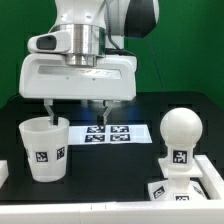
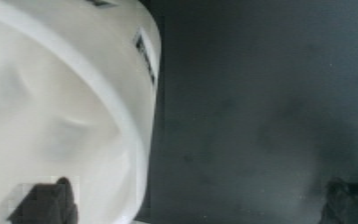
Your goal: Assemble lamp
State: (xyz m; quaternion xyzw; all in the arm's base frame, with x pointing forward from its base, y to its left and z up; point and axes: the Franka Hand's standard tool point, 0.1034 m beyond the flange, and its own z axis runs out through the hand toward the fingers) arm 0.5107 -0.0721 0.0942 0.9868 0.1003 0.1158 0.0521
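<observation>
The white tapered shade (image 1: 44, 148) stands open end up on the black table at the exterior view's left, with a square tag on its side. My gripper (image 1: 77, 115) hangs just above it, open and wide. One finger is over the shade's opening, the other outside over the table, so the shade's wall lies between them. In the wrist view the shade (image 2: 60, 110) fills one side and my gripper (image 2: 194, 205) holds nothing. The round-headed bulb (image 1: 179, 130) stands upright on the blocky base (image 1: 190, 188) at the exterior view's right.
The marker board (image 1: 110, 133) lies flat on the table behind the gripper. A small white object (image 1: 3, 172) shows at the exterior view's left edge. A green wall stands behind the black table (image 1: 110, 170).
</observation>
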